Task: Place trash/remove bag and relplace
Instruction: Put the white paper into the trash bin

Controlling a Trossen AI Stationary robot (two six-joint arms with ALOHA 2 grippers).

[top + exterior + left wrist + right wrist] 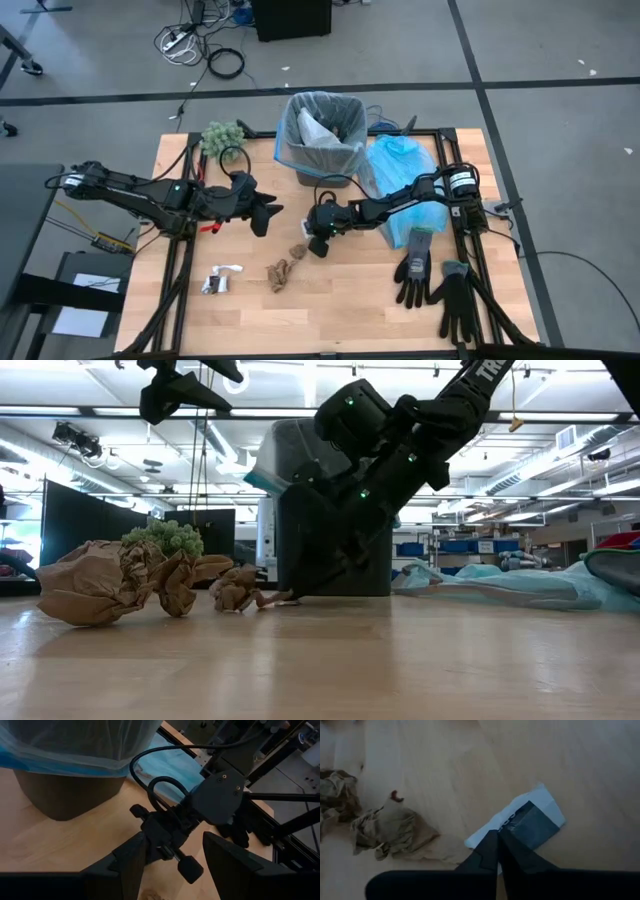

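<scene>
The black bin point(322, 140) stands at the table's far edge, lined with the grey-white bag point(300, 108); crumpled white paper point(316, 128) lies inside. On the table lie a small brown scrap point(297, 250), a larger brown paper wad point(279, 273) and a white-and-silver wrapper point(220, 282). My right gripper point(318, 245) is shut and points down at the table just right of the small scrap point(240, 590); in its wrist view its fingers point(497, 845) stand before the wrapper point(527, 820). My left gripper point(268, 212) hovers open and raised, left of it.
A light-blue plastic bag point(400, 185) lies right of the bin. Two black gloves point(415, 270) point(458, 300) lie near the right near corner. A green fuzzy clump point(222, 135) sits at the far left. Bare wood point(340, 300) shows along the near edge.
</scene>
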